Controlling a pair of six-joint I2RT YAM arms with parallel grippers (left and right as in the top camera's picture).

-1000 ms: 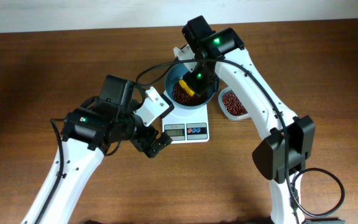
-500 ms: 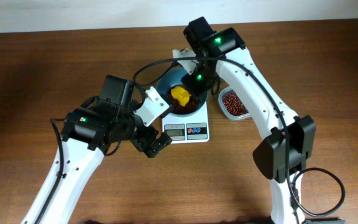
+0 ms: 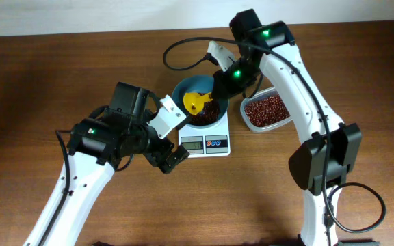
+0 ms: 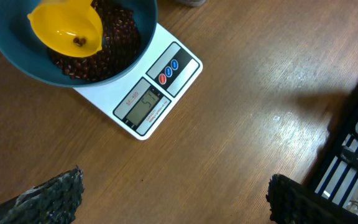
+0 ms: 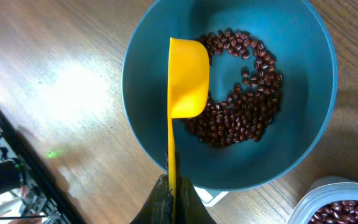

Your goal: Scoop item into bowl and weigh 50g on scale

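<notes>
The teal-blue bowl (image 3: 183,90) stands on the white scale (image 3: 219,143) and holds a heap of dark red-brown beans (image 3: 209,115). The bowl (image 5: 142,50), beans (image 5: 244,112) and a corner of the scale show in the right wrist view. My right gripper (image 3: 226,80) is shut on the handle of a yellow scoop (image 3: 197,102), whose cup hangs over the bowl, turned on its side (image 5: 188,74). In the left wrist view the scoop (image 4: 64,28) has a bean or two in it. My left gripper (image 3: 169,158) is open and empty over bare table left of the scale (image 4: 151,106).
A clear plastic container (image 3: 268,111) with more beans stands right of the scale; its rim shows in the right wrist view (image 5: 337,202). The scale's display (image 4: 143,106) is lit and reads about 51. A black cable loops over the table behind the bowl.
My right arm has drawn back to the right and up, uncovering the clear container. The scoop has turned but is still over the bowl. My left arm has not moved.
</notes>
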